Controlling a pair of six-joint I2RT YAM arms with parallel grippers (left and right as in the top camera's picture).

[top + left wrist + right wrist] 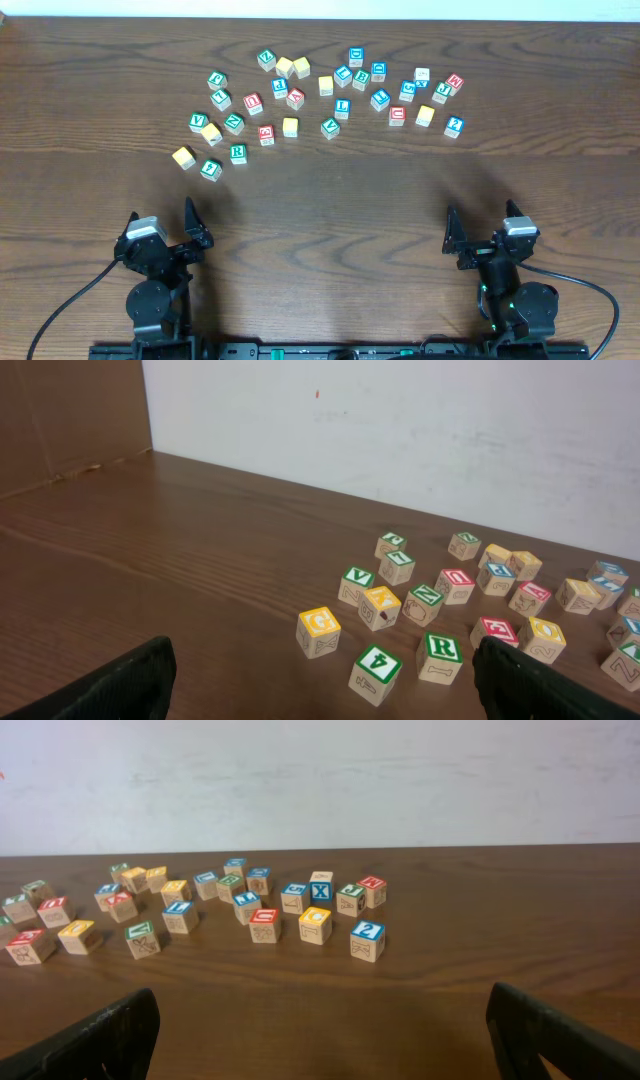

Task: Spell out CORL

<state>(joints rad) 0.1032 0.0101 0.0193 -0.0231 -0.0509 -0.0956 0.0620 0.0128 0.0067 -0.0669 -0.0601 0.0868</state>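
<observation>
The letter blocks (320, 100) are small wooden cubes with faces framed in green, blue, red or yellow. They lie loosely scattered in a band toward the far edge of the desk (320, 220), running from left of centre to right of centre, some touching and most just apart.

A green R block (441, 657) sits at the near-left end of the scatter, just beside a green block marked 4 (376, 672) and near a yellow block (318, 632). A blue L block (342, 108) lies around the middle. Toward the right end stand a blue X block (320, 888) and a blue 2 block (367, 940).

Most other faces are too small or too tilted to read, and I cannot tell which cubes carry C or O. In the left wrist view the right border cuts off several blocks.

The left end effector (162, 215) and right end effector (482, 215) sit near the near edge, well apart from the blocks. Both are spread wide and grip nothing. Only their dark fingertips (110, 685) show at the wrist views' bottom corners.
</observation>
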